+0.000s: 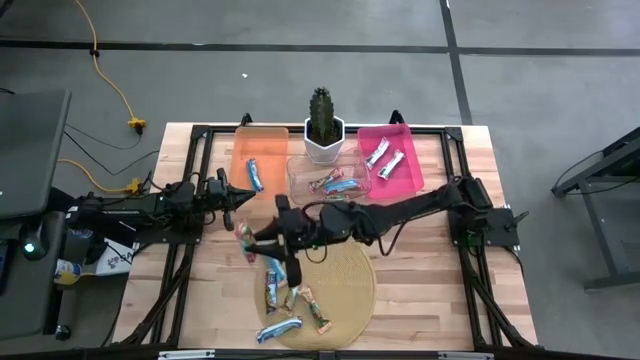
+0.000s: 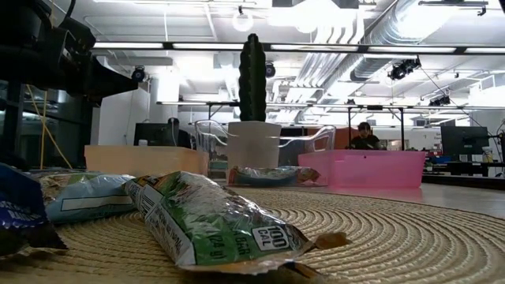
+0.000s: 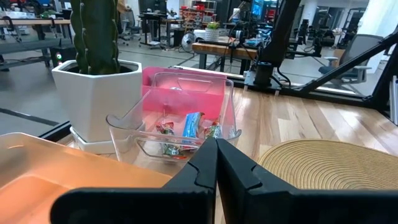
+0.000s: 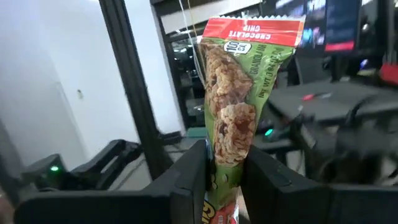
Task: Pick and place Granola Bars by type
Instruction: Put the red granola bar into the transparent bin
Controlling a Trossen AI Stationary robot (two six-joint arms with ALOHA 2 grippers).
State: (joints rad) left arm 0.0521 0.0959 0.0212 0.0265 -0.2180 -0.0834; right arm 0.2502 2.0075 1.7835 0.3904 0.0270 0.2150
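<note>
Wooden worktop (image 1: 420, 270) is seen from above: a round woven mat (image 1: 350, 285) carries several granola bars (image 1: 290, 300), and more lie in the orange bin (image 1: 262, 152), clear bin (image 1: 330, 172) and pink bin (image 1: 390, 158). In the low view, a green-wrapped bar (image 2: 209, 225) lies on the mat. In the left wrist view, the left gripper (image 3: 216, 163) is noted with fingers pressed together, empty. In the right wrist view, the right gripper (image 4: 224, 180) is recorded pinching 1 green bar (image 4: 239, 93), held upright.
</note>
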